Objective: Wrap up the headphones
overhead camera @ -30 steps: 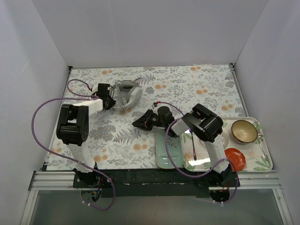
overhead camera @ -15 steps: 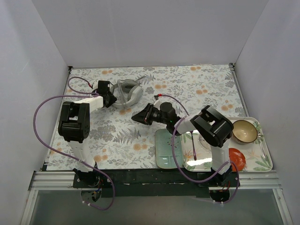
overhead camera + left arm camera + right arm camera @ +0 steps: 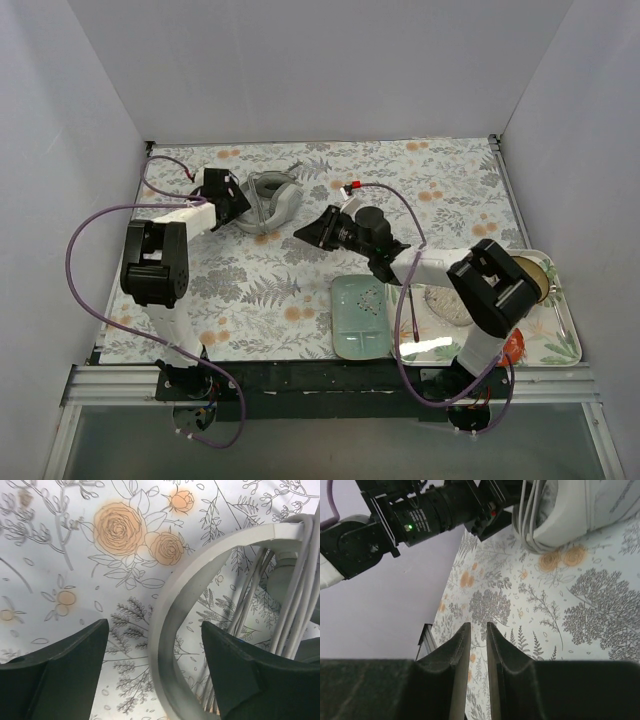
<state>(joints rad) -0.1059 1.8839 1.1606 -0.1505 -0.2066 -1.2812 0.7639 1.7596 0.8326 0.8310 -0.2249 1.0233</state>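
The headphones lie at the back left of the flowered table, with their grey cord wound in loops around them. In the left wrist view the white headband curves between my fingers and the cord loops run down the right side. My left gripper is open, a jaw on each side of the headband and a gap to both. My right gripper hovers to the right of the headphones, apart from them. Only a narrow slit shows between its jaws, with nothing in it.
A pale green plate lies near the front. A floral tray at the front right holds a bowl and a red dish. Purple cables loop off both arms. White walls enclose the table.
My left gripper has opened wide and let go of the headband. The right arm has risen, its gripper unchanged. The headphones have stayed put.
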